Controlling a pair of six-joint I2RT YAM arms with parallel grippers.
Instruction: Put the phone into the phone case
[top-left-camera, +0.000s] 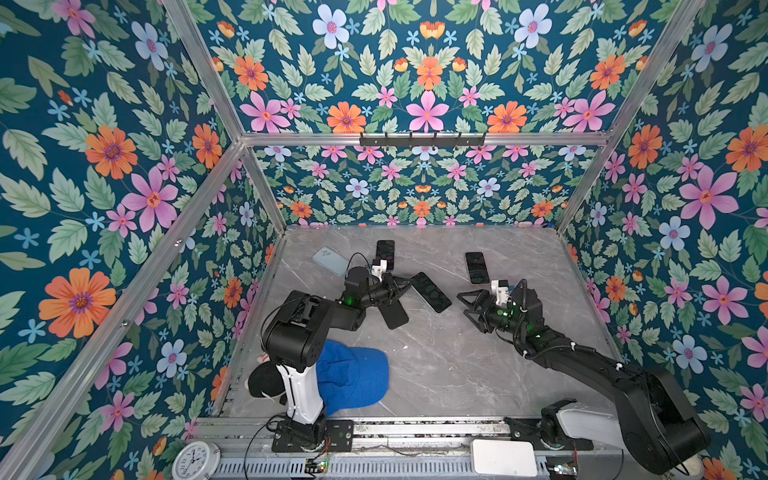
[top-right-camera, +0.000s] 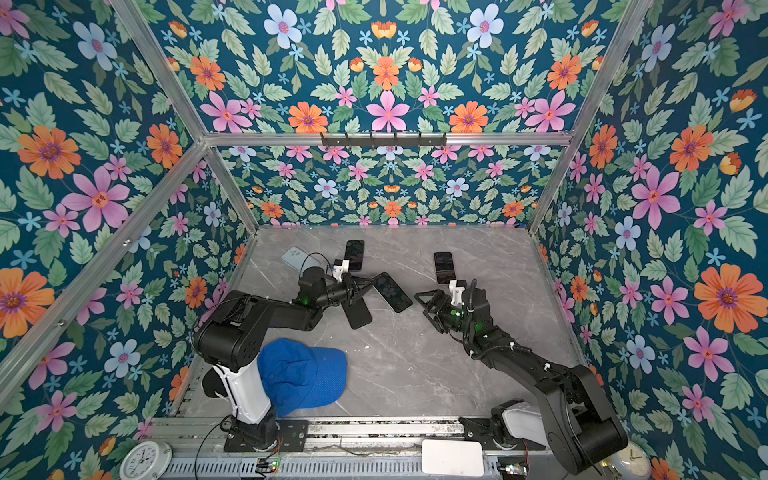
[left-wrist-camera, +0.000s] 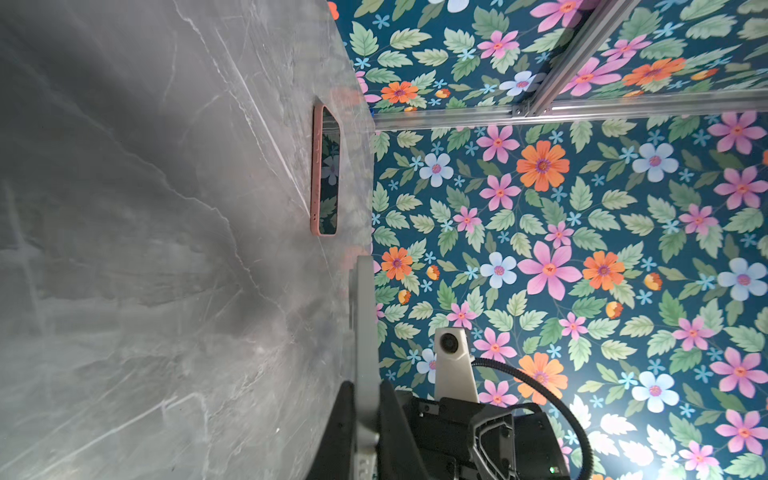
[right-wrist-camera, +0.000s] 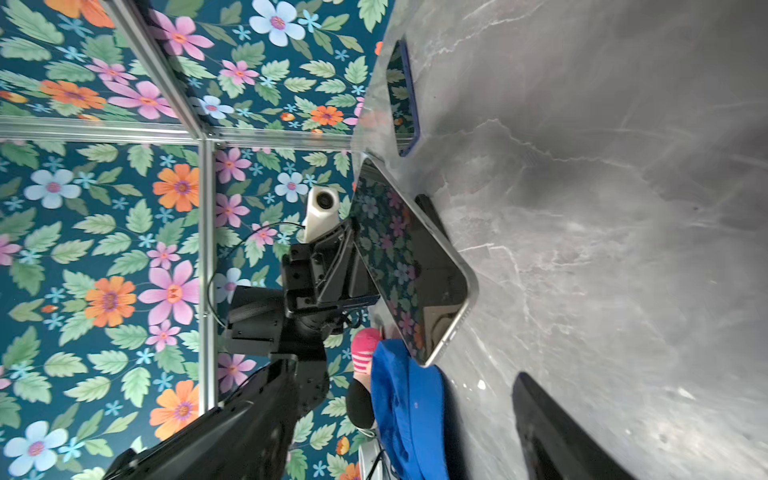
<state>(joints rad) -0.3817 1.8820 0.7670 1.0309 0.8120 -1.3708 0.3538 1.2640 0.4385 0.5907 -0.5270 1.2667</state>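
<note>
Listing the table (top-left-camera: 436, 365) contents from left to right of a top view:

- pale blue slab (top-left-camera: 330, 260), upper left of the surface, camera cut-out up; phone or empty case could not be told
- blue cap (top-left-camera: 357, 380), lower left, beside the left arm's base; idle
- dark phone (top-left-camera: 385, 250), back of the surface, flat, screen up
- left gripper (top-left-camera: 405, 284), centre left, closed on one end of the phone (top-left-camera: 430, 292). The phone was tilted, screen mirroring the wallpaper. Whether its free end touched the surface could not be told
- black case (top-left-camera: 395, 315), flat on the surface just below that gripper and beside the held phone
- pink-cased phone (top-left-camera: 476, 268), right of centre toward the back, flat, already fitted
- right gripper (top-left-camera: 467, 307), right of centre, jaws spread wide and holding nothing, facing the held phone, near it but apart

Step judged in hand: phone lifted, case not yet entered. Next move would likely need the phone squared to the black case's opening, with the free claw bracing case or phone while the corners seat
</note>
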